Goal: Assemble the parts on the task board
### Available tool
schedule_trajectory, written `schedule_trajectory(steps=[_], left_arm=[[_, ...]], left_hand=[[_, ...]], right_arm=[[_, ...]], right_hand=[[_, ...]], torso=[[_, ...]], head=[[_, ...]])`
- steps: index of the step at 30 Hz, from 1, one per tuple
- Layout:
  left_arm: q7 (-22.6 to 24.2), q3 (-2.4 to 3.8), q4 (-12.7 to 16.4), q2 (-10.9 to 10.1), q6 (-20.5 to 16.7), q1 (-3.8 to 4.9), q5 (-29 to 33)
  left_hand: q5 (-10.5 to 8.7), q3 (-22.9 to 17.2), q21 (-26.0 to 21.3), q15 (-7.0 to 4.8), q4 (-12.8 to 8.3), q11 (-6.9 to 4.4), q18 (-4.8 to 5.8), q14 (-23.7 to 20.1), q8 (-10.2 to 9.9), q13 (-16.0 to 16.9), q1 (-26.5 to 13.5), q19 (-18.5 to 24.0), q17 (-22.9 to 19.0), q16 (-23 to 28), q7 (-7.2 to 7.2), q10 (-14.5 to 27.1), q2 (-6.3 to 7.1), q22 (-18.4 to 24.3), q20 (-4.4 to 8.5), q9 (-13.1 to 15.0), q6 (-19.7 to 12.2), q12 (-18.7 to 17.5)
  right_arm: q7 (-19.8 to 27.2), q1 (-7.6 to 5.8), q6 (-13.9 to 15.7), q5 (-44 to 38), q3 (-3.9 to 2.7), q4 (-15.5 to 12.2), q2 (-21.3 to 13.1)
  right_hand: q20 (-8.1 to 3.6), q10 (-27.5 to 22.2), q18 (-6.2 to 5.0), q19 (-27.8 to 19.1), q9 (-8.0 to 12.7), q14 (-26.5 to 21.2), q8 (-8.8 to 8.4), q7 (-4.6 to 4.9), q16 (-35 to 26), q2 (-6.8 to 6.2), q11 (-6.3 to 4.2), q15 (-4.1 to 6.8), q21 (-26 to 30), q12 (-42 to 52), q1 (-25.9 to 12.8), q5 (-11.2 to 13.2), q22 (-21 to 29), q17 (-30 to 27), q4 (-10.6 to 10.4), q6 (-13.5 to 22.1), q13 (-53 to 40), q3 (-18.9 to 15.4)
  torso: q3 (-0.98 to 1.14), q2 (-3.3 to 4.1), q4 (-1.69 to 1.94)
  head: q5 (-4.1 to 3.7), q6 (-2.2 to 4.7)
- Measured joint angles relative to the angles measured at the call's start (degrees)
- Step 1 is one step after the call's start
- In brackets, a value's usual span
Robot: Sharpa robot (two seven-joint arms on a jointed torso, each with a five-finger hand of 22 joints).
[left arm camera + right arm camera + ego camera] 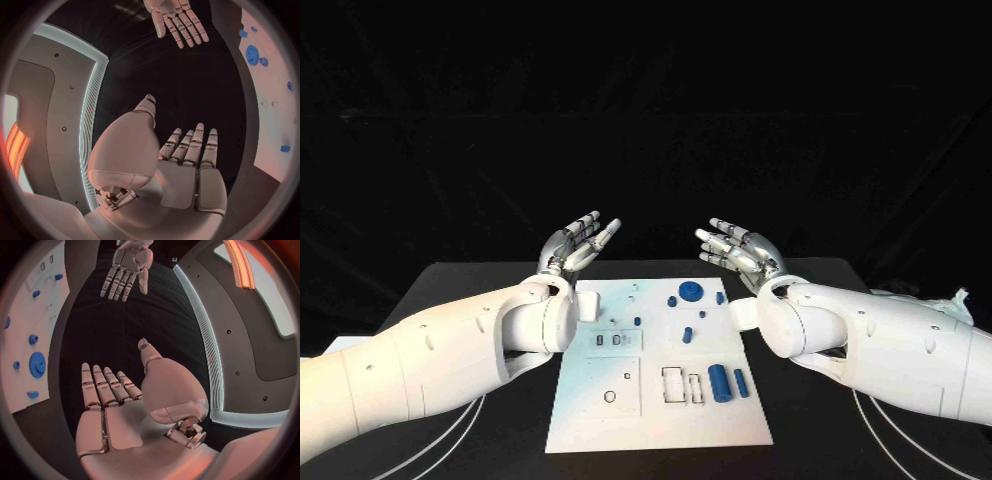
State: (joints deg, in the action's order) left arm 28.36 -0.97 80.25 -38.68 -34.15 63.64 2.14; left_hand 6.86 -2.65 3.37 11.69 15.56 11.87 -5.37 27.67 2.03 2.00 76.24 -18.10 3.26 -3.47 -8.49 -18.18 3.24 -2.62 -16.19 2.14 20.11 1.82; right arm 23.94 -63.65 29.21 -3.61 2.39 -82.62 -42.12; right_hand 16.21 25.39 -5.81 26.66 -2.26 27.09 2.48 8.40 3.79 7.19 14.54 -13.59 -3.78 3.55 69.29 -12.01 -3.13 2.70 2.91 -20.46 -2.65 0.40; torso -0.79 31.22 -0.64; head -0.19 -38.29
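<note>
Both robot hands raised, nothing picked up yet.

Left robot hand [578,243] and right robot hand [740,252] hover spread and empty beyond the task board [589,420], probably leaving the blue parts [720,383] unobstructed.

Left hand [578,243], right hand [740,250] — raised (fingers spread).

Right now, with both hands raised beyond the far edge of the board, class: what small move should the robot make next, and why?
Probably lower the right hand toward the large blue gear at the task board's far end. Both it and the left hand are open, hold nothing and hover past the board, while the blue parts lie untouched. That gear is the part nearest the right hand.
</note>
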Motion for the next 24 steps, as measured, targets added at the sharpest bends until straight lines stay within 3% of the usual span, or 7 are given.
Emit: schedule_trajectory(steps=[5, 8, 10, 12, 16, 18, 24], left_arm=[[-0.06, -0.01, -0.13, 0.04, 1.57, 0.02, 0.28], [-0.08, -0.02, -0.13, 0.04, 2.10, 0.02, 0.36], [-0.09, -0.02, -0.13, 0.04, 2.31, 0.02, 0.39], [-0.03, 0.00, 1.46, -1.61, 2.88, 0.18, 0.43], [0.26, 0.02, 2.61, -4.49, 3.42, 0.20, 0.59], [0.27, -0.03, 3.87, -5.02, 3.59, 0.14, 0.67], [0.26, 0.02, 7.87, -7.16, 4.45, 0.27, 0.73]], left_hand=[[0.00, 0.00, 3.43, 0.27, 0.00, 0.86, -1.85, 9.49, 0.76, 0.45, 1.58, -10.24, 1.09, -2.53, -0.22, -5.56, -0.84, -1.61, -0.23, 0.40, 4.09, 0.87], [0.00, 0.02, 6.48, -0.67, -0.02, 0.84, -2.87, 16.85, 2.35, 1.26, 2.43, -17.74, 2.22, -4.95, -0.70, -14.87, -1.70, -2.87, 0.01, 1.13, 11.24, 2.94], [0.00, 0.25, 7.65, -1.18, -0.25, 0.60, -3.52, 19.68, 3.16, 1.57, 2.79, -20.43, 2.78, -5.92, -1.07, -18.45, -2.06, -3.31, 0.28, 1.44, 14.32, 3.90], [0.00, 0.52, 9.50, -2.15, -0.52, 0.00, -3.57, 24.17, 4.43, 2.06, 3.31, -24.61, 3.84, -7.44, -1.77, -23.92, -2.58, -4.02, 0.91, 1.86, 18.99, 5.41], [0.22, 0.65, 12.16, -3.87, -1.12, -1.20, -3.66, 30.89, 6.07, 2.74, 3.97, -30.67, 5.96, -9.65, -2.82, -31.55, -3.24, -5.01, 2.23, 2.25, 25.20, 7.37], [0.22, 0.82, 13.10, -4.53, -1.29, -1.74, -4.45, 33.35, 6.59, 2.91, 4.29, -32.89, 6.97, -10.37, -3.31, -34.27, -3.56, -5.37, 2.80, 2.25, 27.29, 7.97], [0.22, 0.90, 14.55, -5.81, -1.67, -2.67, -4.48, 37.45, 7.25, 3.19, 4.57, -36.62, 8.97, -11.48, -4.11, -38.90, -3.84, -5.94, 3.93, 2.25, 30.95, 8.51]], right_arm=[[-2.20, -0.80, -6.76, -2.21, 0.55, 1.71, 0.66], [-3.25, -1.07, -9.94, -3.27, 0.71, 2.31, 0.85], [-3.67, -1.13, -11.14, -3.71, 0.74, 2.47, 0.89], [-4.01, -1.73, -10.76, -8.16, 0.74, 2.52, -0.27], [-4.34, -3.19, -7.21, -18.16, 0.08, 3.78, -3.03], [-4.64, -3.26, -6.09, -21.98, 0.07, 3.58, -3.08], [-6.55, -4.16, -4.53, -34.11, -0.36, 2.90, -3.74]], right_hand=[[0.11, 13.10, -1.75, 9.65, -0.88, 12.88, 1.80, 0.86, 2.97, 0.54, -1.17, 1.64, -2.82, 3.12, 4.59, 0.01, -1.20, 0.64, 3.12, -11.57, -0.69, 2.05], [-0.27, 19.65, -3.06, 14.86, -1.20, 19.81, 2.39, 1.92, 4.27, 0.27, -2.25, 2.94, -4.57, 4.33, 6.24, 0.01, -1.73, 0.72, 5.21, -18.90, -0.72, 3.65], [-0.56, 21.77, -3.06, 16.70, -1.21, 22.16, 2.39, 2.30, 4.59, 0.15, -2.62, 3.45, -5.27, 4.42, 6.62, 0.01, -1.91, 0.72, 6.09, -21.17, -0.76, 4.19], [-1.09, 24.66, -3.08, 19.39, -1.30, 25.38, 2.39, 2.81, 4.59, -0.14, -3.17, 4.18, -6.30, 4.63, 6.90, 0.01, -2.18, 0.79, 7.17, -24.18, -0.76, 5.19], [-2.20, 28.97, -3.90, 23.73, -1.39, 30.15, 2.39, 3.78, 4.81, -0.44, -4.05, 5.37, -8.27, 4.64, 7.20, 0.39, -2.75, 0.79, 8.83, -28.41, -0.78, 6.85], [-2.84, 30.75, -3.91, 25.84, -1.41, 32.18, 2.39, 4.20, 4.81, -0.44, -4.46, 5.95, -9.49, 4.64, 7.20, 0.50, -3.16, 0.79, 9.53, -30.06, -0.82, 7.54], [-5.24, 35.45, -3.91, 31.97, -1.53, 38.76, 2.39, 3.92, 4.81, -1.38, -5.71, 7.99, -14.59, 3.95, 6.71, 0.81, -5.42, 0.95, 11.16, -33.98, -0.89, 8.92]], torso=[[-0.01, 0.01, -0.02], [-0.01, 0.00, -0.02], [-0.02, 0.00, -0.02], [-0.14, 0.35, 0.05], [-0.46, 1.90, 0.46], [-0.55, 2.59, 0.64], [-0.77, 4.42, 1.25]], head=[[0.00, -0.02], [0.00, -0.02], [0.00, -0.02], [-0.49, -0.06], [-1.14, -0.15], [-1.32, -0.04], [-1.94, 0.55]])
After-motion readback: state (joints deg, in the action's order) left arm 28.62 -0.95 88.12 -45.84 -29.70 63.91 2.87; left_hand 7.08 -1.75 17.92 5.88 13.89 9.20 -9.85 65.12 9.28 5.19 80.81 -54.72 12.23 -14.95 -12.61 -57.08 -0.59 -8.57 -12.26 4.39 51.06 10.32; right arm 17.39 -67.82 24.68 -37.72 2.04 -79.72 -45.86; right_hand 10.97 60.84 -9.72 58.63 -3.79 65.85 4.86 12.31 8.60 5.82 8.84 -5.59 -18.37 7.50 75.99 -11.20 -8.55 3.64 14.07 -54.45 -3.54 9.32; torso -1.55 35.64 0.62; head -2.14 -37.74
